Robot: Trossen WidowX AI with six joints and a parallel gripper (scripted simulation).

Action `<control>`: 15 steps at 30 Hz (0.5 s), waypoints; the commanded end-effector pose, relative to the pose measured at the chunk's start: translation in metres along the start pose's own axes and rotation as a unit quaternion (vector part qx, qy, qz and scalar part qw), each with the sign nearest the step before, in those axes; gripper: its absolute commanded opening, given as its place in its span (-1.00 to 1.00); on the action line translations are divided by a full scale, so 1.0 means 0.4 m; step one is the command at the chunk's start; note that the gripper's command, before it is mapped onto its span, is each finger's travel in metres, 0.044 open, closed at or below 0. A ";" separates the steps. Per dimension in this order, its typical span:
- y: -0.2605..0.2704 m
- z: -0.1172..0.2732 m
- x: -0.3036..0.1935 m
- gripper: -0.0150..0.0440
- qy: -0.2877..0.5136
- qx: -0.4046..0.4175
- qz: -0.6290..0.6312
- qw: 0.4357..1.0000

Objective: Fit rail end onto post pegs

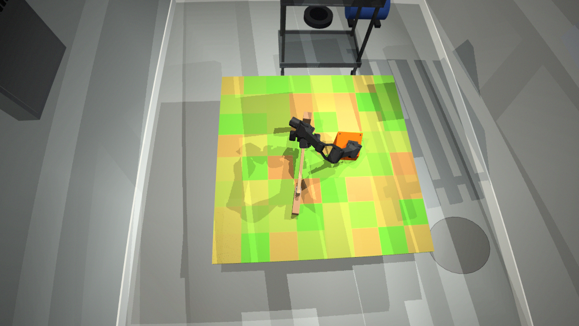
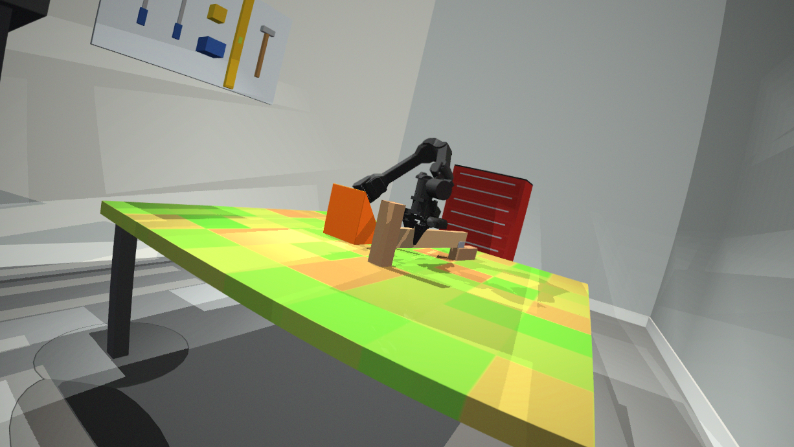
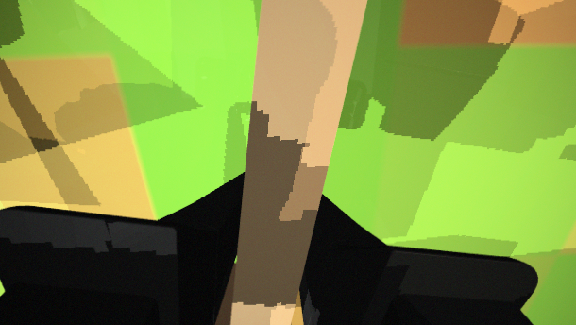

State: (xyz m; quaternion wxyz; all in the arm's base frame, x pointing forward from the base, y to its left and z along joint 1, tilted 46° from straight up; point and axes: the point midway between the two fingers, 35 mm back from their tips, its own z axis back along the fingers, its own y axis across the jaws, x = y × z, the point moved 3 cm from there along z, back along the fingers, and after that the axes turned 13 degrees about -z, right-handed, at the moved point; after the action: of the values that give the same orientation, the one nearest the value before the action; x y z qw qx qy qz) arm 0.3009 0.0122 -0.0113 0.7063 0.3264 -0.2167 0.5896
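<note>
The long wooden rail (image 1: pixel 300 167) (image 2: pixel 444 238) (image 3: pixel 295 71) is raised off the table and looks close to level. My gripper (image 2: pixel 418 236) (image 3: pixel 273 184) is shut on the rail near its post end, one finger on each side. The upright wooden post (image 1: pixel 307 115) (image 2: pixel 386 236) stands at that end. In the exterior view the post overlaps the rail's end, so the pegs, the holes and any gap are hidden. The rail's far end is at the small grey bracket (image 2: pixel 460 245) on the low footboard block (image 1: pixel 295 208) (image 2: pixel 467 254); how deep it sits is too small to tell.
The orange arm base (image 1: pixel 342 139) (image 2: pixel 345 215) stands beside the rail, on the arm's side. The patchwork table (image 1: pixel 259 251) (image 2: pixel 333 311) carries everything. A dark cart (image 1: pixel 319 64) is beyond the table, and a red drawer cabinet (image 2: pixel 488 205) stands behind it.
</note>
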 end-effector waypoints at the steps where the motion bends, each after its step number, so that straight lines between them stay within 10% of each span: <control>1: -0.004 0.005 -0.006 -0.49 0.000 -0.003 0.001 1.000; 15: -0.007 0.007 -0.017 -0.49 0.000 -0.004 0.001 1.000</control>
State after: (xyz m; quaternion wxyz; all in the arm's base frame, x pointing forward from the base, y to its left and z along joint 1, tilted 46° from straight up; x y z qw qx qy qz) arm 0.3013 0.0081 -0.0143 0.7063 0.3252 -0.2167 0.5903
